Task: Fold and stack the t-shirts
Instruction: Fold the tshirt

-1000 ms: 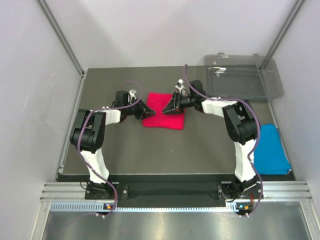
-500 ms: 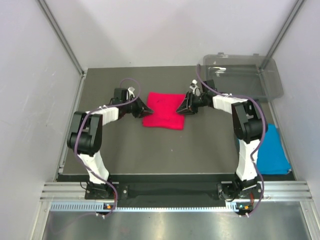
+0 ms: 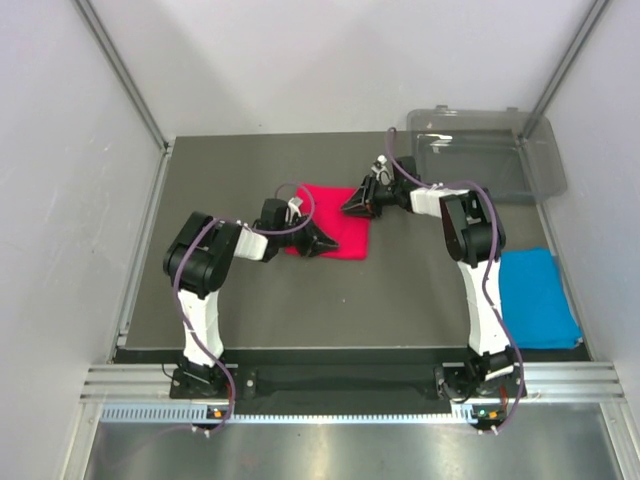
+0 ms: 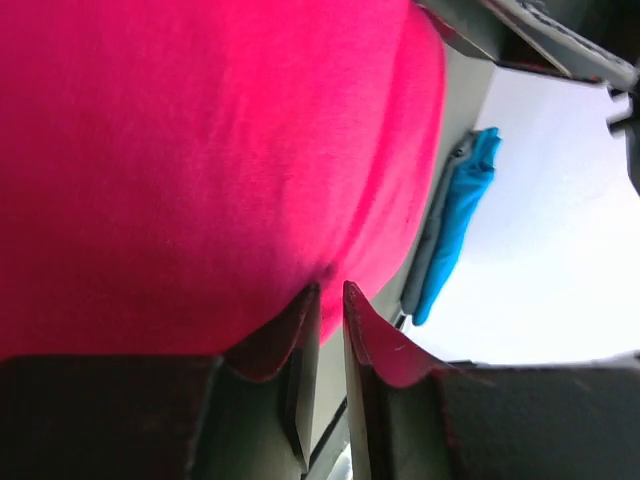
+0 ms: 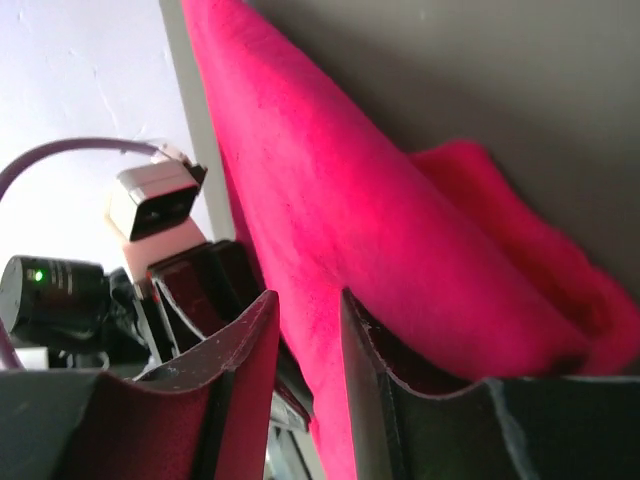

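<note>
pink shirt point(image 3: 346, 226) under left gripper point(image 3: 325, 245) and right gripper point(image 3: 348, 206)

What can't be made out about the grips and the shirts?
Left gripper: in the left wrist view its fingertips nearly meet at the edge of the pink shirt; whether cloth is pinched is unclear.
Its layers: too small from above; the right gripper covers its far corner.
Blue shirt: the right arm hides its left edge from above; the left wrist view shows only a strip.
</note>
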Robot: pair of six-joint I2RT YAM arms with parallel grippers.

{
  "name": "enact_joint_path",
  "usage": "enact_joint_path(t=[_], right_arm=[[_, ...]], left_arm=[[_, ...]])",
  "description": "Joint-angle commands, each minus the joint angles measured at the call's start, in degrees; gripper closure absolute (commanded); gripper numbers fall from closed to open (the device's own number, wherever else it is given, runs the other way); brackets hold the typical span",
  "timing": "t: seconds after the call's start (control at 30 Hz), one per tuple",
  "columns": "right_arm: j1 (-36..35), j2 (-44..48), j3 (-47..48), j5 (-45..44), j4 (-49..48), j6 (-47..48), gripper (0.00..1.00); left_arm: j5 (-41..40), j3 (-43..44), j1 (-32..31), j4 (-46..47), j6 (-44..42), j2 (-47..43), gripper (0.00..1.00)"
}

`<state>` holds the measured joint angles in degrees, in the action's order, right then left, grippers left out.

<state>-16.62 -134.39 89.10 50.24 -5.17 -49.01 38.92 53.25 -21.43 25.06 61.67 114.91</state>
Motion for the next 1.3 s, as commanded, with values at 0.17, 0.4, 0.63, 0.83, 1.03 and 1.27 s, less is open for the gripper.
enact_joint_path(t=[0.17, 0.4, 0.63, 0.83, 1.03, 1.27], right_arm=[[4.40, -4.04, 18.20, -2.95, 15.18, 9.90, 0.65], [5.55, -2.03, 22.61, -3.22, 18.79, 9.64, 0.64], [4.05, 5.53, 9.45, -1.37, 3.42, 2.61, 0.64], [4.23, 2.39, 11.17, -3.12, 11.22, 7.86, 0.64], [5.98, -2.36, 19.69, -7.52, 20.10, 11.21, 0.64], [6.08, -0.45, 28.67, -11.30, 34.07, 19.39, 0.63]], left_arm=[[-0.68, -5.53, 1.04, -2.36, -6.55, -6.00, 0.77], [0.63, 2.02, 4.54, -17.94, -15.70, -14.10, 0.76], [5.29, 15.79, 11.41, -11.09, -11.31, -1.29, 0.77], [7.58, 26.80, 13.78, -7.38, -7.79, 14.45, 0.76], [6.09, 37.44, 14.75, -16.35, -13.76, 20.62, 0.75], [0.73, 40.61, 15.81, -33.01, -24.56, 11.14, 0.72]])
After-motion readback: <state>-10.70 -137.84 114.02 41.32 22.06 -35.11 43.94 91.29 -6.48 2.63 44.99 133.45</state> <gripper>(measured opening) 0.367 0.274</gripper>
